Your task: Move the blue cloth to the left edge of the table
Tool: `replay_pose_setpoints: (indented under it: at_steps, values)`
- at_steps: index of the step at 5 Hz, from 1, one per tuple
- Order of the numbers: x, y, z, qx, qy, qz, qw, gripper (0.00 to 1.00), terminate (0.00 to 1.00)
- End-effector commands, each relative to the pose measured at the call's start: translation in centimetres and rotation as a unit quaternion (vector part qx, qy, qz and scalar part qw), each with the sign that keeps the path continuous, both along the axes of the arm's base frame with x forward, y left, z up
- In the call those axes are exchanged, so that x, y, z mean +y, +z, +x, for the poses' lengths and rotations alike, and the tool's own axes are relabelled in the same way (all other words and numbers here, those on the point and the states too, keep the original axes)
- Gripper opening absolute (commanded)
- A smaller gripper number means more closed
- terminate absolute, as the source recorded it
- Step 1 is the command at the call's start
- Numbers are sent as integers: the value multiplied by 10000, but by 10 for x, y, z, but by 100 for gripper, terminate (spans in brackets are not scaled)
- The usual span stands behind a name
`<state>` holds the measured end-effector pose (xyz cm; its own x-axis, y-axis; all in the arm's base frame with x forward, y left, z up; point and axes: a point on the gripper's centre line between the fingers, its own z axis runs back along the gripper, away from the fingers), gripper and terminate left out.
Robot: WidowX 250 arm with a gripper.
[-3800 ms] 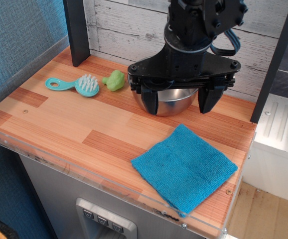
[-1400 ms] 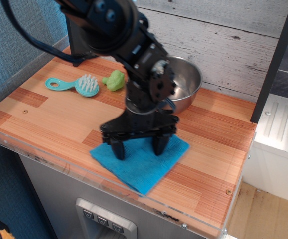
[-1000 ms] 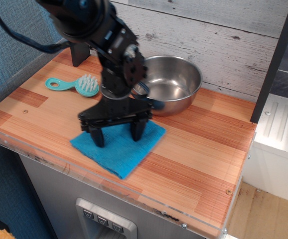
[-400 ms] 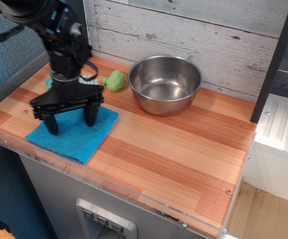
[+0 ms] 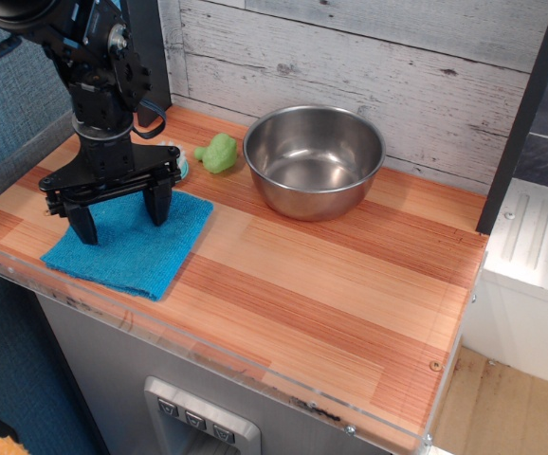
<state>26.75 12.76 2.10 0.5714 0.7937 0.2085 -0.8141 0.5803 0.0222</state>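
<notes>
The blue cloth point(image 5: 137, 248) lies flat on the table point(image 5: 350, 294) near its front left edge. My gripper point(image 5: 120, 218) is open, its two black fingers point(image 5: 82, 222) spread wide, tips right over the cloth's back part; I cannot tell if they touch it. The black arm rises from there to the upper left and hides most of the turquoise brush behind it.
A steel bowl point(image 5: 314, 158) stands at the back middle. A green toy point(image 5: 218, 153) lies left of it. A sliver of the brush point(image 5: 181, 167) shows by the arm. A dark post point(image 5: 151, 47) stands at the back left. A clear rim point(image 5: 198, 347) edges the front.
The cloth has been dragged from the front right across the table to the front left, with my open gripper pressing on it. In the last step it shifted slightly further left.
</notes>
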Motion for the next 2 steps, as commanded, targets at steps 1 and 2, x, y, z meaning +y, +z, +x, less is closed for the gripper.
replay_pose_setpoints:
  at_steps: [1, 2]
  values:
    - [-24, 31, 10, -358, -47, 56, 9993, 100, 0]
    - [-36, 54, 11, -603, 5, 41, 9982, 100, 0]
